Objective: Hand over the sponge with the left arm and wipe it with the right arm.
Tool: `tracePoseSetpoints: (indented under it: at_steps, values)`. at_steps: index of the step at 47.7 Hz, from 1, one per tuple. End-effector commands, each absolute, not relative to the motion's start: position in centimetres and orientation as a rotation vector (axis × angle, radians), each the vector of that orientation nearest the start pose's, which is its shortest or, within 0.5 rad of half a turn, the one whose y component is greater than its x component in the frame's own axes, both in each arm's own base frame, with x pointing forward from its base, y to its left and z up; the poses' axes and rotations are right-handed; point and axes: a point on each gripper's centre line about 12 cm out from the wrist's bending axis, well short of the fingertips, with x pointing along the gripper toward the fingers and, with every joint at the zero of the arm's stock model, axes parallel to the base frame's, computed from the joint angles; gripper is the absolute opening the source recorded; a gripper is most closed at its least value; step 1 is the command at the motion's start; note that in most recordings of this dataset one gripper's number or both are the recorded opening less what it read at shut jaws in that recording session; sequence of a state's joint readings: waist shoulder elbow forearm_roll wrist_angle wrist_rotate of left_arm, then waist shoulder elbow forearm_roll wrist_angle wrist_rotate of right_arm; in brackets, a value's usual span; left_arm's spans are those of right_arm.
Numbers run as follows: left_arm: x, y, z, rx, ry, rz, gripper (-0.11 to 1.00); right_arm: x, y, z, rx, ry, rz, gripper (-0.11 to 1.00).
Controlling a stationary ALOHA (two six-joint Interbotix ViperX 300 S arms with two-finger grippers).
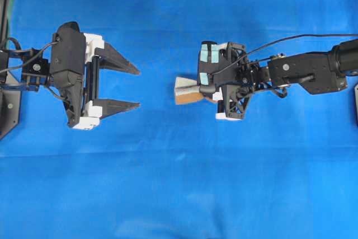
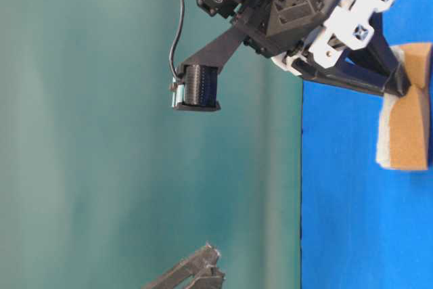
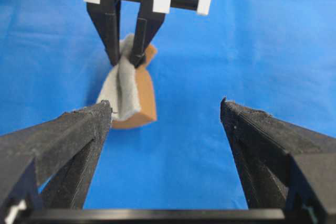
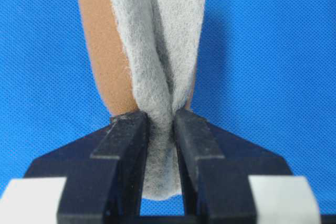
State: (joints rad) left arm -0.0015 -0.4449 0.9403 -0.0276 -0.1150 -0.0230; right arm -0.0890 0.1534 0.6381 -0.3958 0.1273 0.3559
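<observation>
The sponge (image 1: pixel 186 89), grey-beige felt on an orange-brown body, is pinched in the middle so that it folds. My right gripper (image 1: pixel 205 89), the one with teal patches, is shut on it; the wrist view shows both fingers squeezing the felt side (image 4: pixel 161 118). The sponge (image 4: pixel 142 56) sticks out past the fingertips, over the blue cloth. My left gripper (image 1: pixel 139 88) stands open a short way to the left and faces the sponge, with nothing between its fingers. From the left wrist, the sponge (image 3: pixel 131 93) and the right gripper (image 3: pixel 126 60) lie ahead, beyond the left gripper (image 3: pixel 166 105).
Blue cloth (image 1: pixel 179 194) covers the whole table. The left arm's base (image 1: pixel 8 99) stands at the left edge. In the table-level view the right gripper (image 2: pixel 400 89) holds the sponge (image 2: pixel 406 133) against the blue cloth, with the right wrist camera (image 2: pixel 196 87) below the arm.
</observation>
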Motion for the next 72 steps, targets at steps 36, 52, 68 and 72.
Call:
tracePoseSetpoints:
  at_steps: [36,52,68,72]
  values:
    - [29.7,-0.1,23.7,-0.045,0.371,0.008,0.81,38.6,-2.9,16.8,-0.022,0.788,-0.106,0.75]
    - [29.7,-0.1,23.7,-0.045,0.37,0.008,0.81,36.2,-2.4,22.2,-0.045,0.723,-0.124,0.75]
    - [29.7,-0.1,23.7,-0.045,0.37,0.008,0.81,36.0,-2.2,22.4,-0.04,0.708,-0.117,0.75]
    - [29.7,-0.1,23.8,-0.045,0.367,0.008,0.81,36.0,-2.2,22.5,-0.04,0.705,-0.117,0.75]
